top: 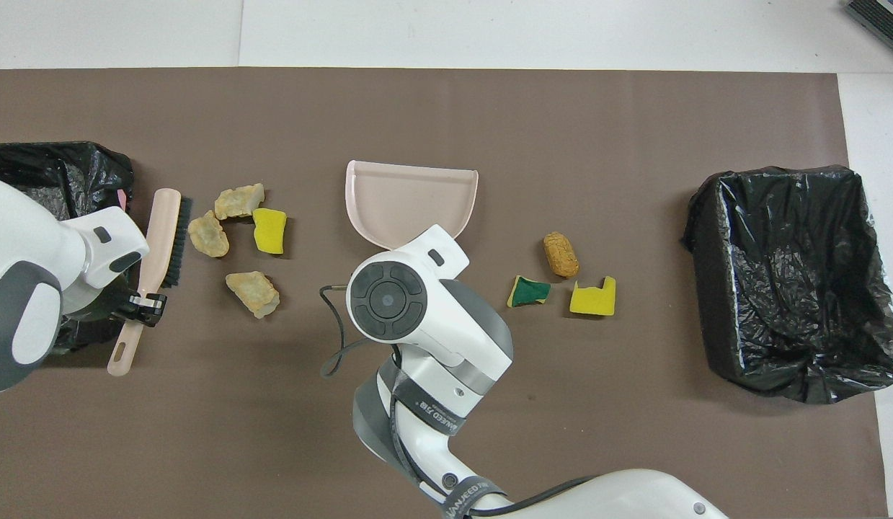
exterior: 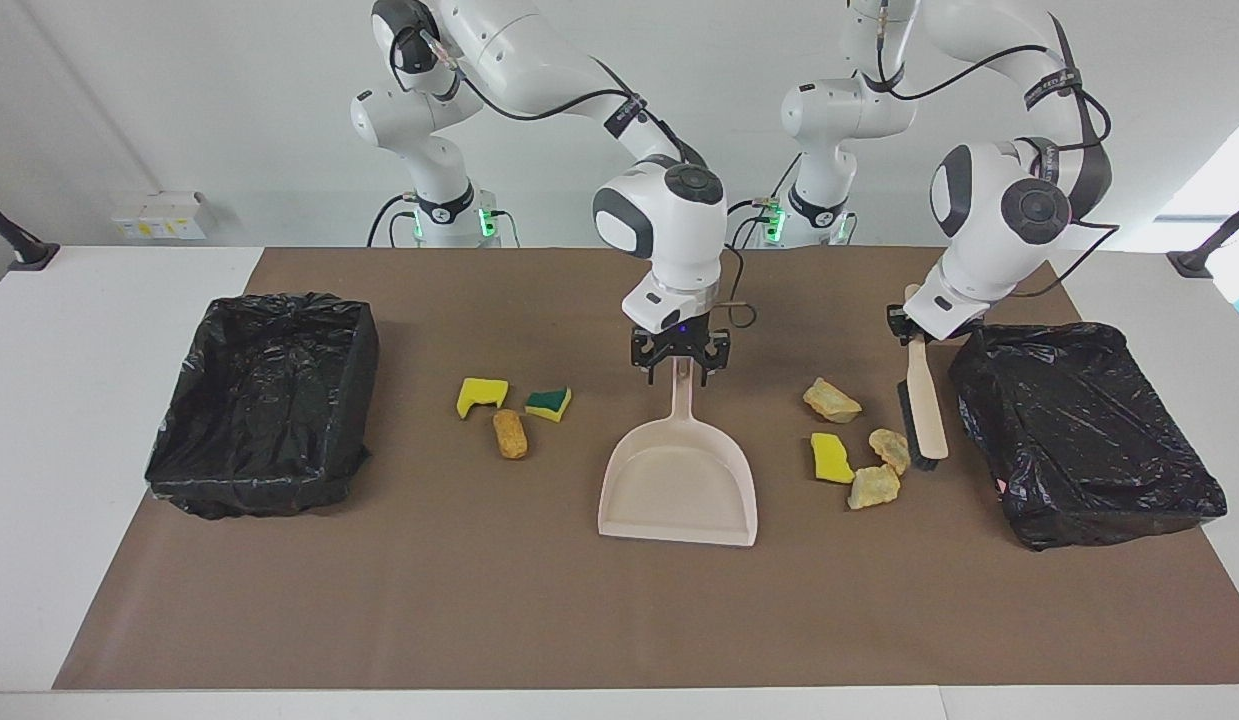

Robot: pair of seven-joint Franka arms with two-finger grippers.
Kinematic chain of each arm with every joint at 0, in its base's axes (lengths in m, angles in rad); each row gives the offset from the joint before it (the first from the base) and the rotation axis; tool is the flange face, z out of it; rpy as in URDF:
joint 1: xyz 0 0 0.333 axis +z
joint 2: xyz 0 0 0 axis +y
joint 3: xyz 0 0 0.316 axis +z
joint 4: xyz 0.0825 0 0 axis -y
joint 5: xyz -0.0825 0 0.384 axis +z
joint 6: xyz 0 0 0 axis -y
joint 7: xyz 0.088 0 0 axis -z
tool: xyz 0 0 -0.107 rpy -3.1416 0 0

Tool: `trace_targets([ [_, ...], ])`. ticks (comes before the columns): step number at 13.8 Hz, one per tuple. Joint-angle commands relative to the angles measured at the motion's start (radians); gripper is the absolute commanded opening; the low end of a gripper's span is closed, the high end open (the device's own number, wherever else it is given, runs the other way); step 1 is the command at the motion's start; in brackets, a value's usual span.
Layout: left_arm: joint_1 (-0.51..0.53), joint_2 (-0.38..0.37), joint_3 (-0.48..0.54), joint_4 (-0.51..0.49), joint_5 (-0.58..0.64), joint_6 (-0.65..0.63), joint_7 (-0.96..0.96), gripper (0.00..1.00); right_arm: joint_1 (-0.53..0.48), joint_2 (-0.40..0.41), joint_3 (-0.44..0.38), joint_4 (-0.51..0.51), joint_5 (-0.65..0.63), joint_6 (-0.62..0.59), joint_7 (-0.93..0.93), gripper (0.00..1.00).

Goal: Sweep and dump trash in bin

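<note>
Sweeping not begun: all seven trash scraps (exterior: pixel 844 440) on mat, dustpan (exterior: pixel 679 480) empty, right gripper (exterior: pixel 679 362) spread astride its handle, left gripper (exterior: pixel 904 322) pinching brush (exterior: pixel 922 405).

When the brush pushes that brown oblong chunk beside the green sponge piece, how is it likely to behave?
The brown oblong chunk looks rounded and log-like, so it may roll rather than slide. Its crusty surface suggests stiffness, perhaps crumbling. It touches neither the green sponge piece nor any other scrap, so it would probably move alone.
</note>
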Motion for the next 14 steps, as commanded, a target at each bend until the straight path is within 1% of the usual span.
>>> trace_targets([
  [1, 0.015, 0.001, -0.011, 0.013, 0.019, 0.016, -0.009, 0.0, 0.003, 0.007, 0.001, -0.004, -0.031, 0.024, 0.019, 0.84],
  [3, 0.039, 0.004, -0.011, 0.016, 0.02, 0.036, -0.008, 0.0, 0.023, 0.01, 0.001, -0.01, -0.031, 0.017, 0.019, 0.79],
  [5, 0.049, 0.024, -0.011, 0.016, 0.02, 0.079, -0.006, 0.0, 0.025, 0.01, 0.001, -0.024, -0.031, 0.016, 0.018, 0.68],
  [6, 0.047, 0.044, -0.011, 0.014, 0.02, 0.104, -0.009, 0.0, 0.025, 0.01, 0.001, -0.026, -0.031, 0.013, 0.015, 0.66],
  [7, 0.047, 0.055, -0.011, 0.013, 0.019, 0.113, -0.009, 0.0, 0.025, 0.01, 0.001, -0.026, -0.031, 0.013, 0.013, 0.66],
  [8, 0.041, 0.053, -0.012, 0.011, 0.019, 0.111, -0.011, 0.0, 0.023, 0.01, 0.001, -0.026, -0.031, 0.013, 0.012, 0.65],
  [9, 0.036, 0.052, -0.012, -0.004, 0.019, 0.111, -0.011, 0.0, 0.023, 0.01, -0.001, -0.026, -0.031, 0.012, 0.011, 0.6],
  [14, 0.032, 0.036, -0.012, -0.068, 0.017, 0.145, -0.015, 0.0, 0.011, 0.01, -0.001, -0.024, -0.04, 0.023, 0.01, 0.6],
])
